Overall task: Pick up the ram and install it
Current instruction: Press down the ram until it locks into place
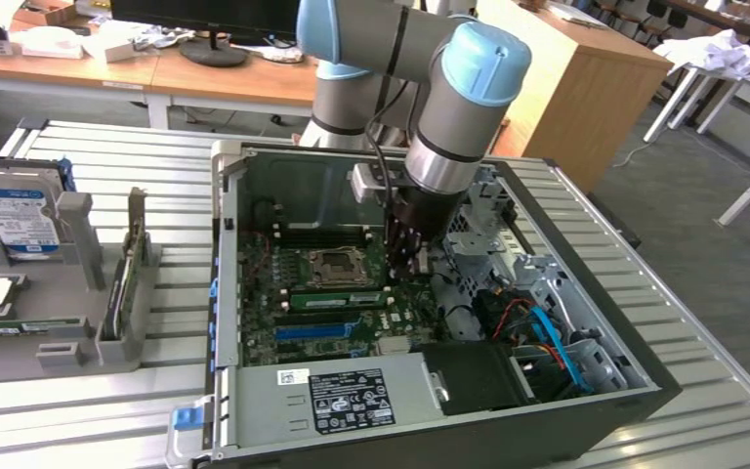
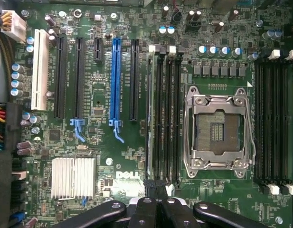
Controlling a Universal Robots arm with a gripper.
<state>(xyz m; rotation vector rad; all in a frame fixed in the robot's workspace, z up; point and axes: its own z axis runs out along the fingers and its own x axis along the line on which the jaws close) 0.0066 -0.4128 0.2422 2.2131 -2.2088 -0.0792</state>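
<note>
Ext view, L to R: hard drive [image 1: 17, 217] upright in grey holder [image 1: 82, 337] on slatted worktop [image 1: 89, 391]. Open PC case [image 1: 636, 386] beside it, PSU [image 1: 349, 396] at near edge. Arm reaches down into case, gripper [image 1: 404, 256] low over motherboard [image 1: 300, 327], next to CPU socket [image 1: 333, 266]. Jaws together, nothing seen between them. Ram [image 1: 336, 298], green w/ pale label, stands upright in slot bank just beside socket. Wrist view: blue PCIe slot [image 2: 116, 80], ram [image 2: 150, 109] in outermost black slot, gripper [image 2: 155, 187] at that bank's end, CPU socket [image 2: 217, 130].
</note>
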